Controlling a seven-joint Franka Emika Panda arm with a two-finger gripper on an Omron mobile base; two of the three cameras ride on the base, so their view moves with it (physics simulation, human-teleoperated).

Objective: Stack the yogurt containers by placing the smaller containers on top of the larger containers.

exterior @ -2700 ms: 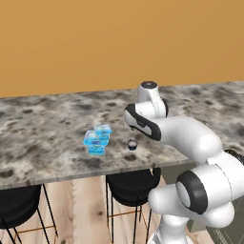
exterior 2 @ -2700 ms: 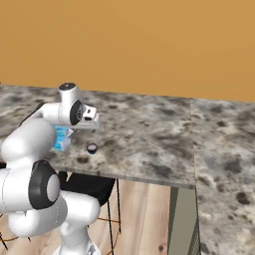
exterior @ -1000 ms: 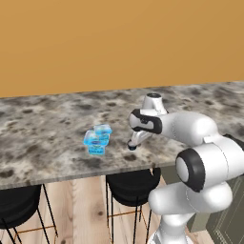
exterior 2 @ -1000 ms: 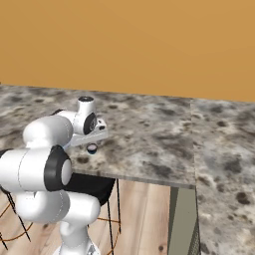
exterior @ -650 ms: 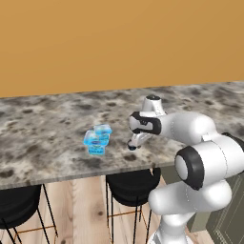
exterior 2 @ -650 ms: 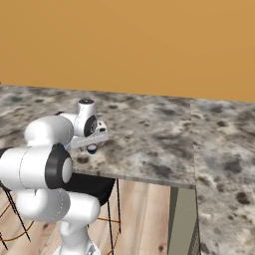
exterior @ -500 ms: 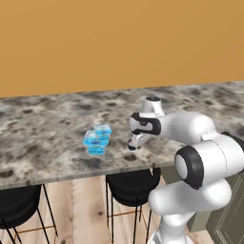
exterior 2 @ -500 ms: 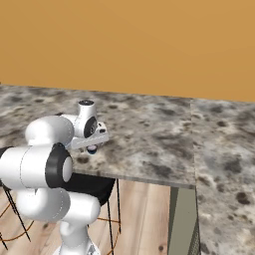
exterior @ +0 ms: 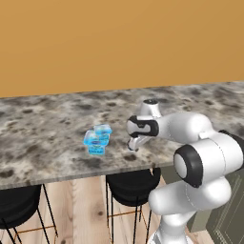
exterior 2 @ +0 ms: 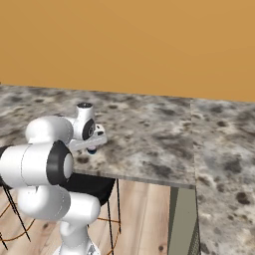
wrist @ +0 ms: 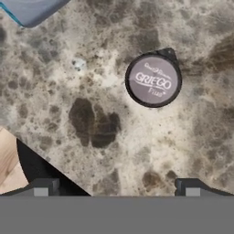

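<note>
A tiny dark round cup (wrist: 153,80) with a printed lid stands on the speckled stone counter (wrist: 114,128), ahead of my fingertips and right of their midline. My gripper (wrist: 116,189) is open, nothing between its fingers. A corner of a light-blue tub (wrist: 32,9) shows at the upper left. From the left base, the wide light-blue tub (exterior: 94,141) and the small light-blue cup (exterior: 103,129) stand close together, left of my gripper (exterior: 133,144), which hangs low over the counter near its front edge. From the right base, the gripper (exterior 2: 91,147) hovers just above the stone.
The counter's front edge (wrist: 41,157) runs close below the hand, with wooden floor and a black stool (exterior: 131,181) beneath it. Another stool (exterior: 19,209) stands further left. An orange wall (exterior: 119,43) backs the counter. The counter (exterior 2: 219,164) turns a corner at the right.
The arm has folded forward and lowered the hand toward the counter over the tiny dark cup. The jaws stay wide. The tubs have not moved.
</note>
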